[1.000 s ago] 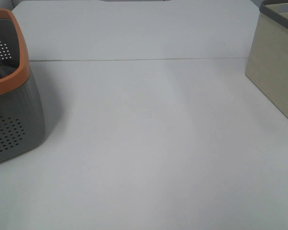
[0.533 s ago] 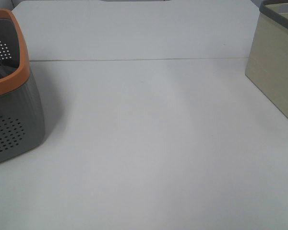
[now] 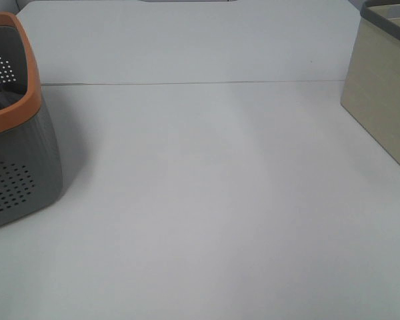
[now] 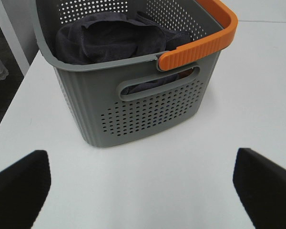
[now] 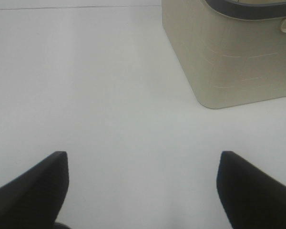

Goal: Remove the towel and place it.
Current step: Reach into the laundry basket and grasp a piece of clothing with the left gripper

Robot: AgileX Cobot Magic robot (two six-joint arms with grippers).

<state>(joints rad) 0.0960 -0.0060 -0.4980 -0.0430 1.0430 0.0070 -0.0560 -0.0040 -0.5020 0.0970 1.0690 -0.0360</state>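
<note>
Towel (image 4: pixel 112 40) sits bunched up inside the grey basket (image 4: pixel 148 107), and both claws are wide open and hold nothing.

Closest in the left wrist view, the left claw (image 4: pixel 139 164) is spread far apart over the white table (image 4: pixel 238 114) and touches nothing. Just past it stands the basket, with lots of small holes and an orange handle (image 4: pixel 200 47) along its rim. The dark purple-grey towel lies crumpled deep in the basket, and a bit of it peeks out through the basket's side. In the right wrist view, the right claw (image 5: pixel 143 162) is also spread wide above the table. Further on stands a beige box (image 5: pixel 229 57) with a dark grey rim. From the high camera, the basket is at the left edge and the box at the far right, well apart.
</note>
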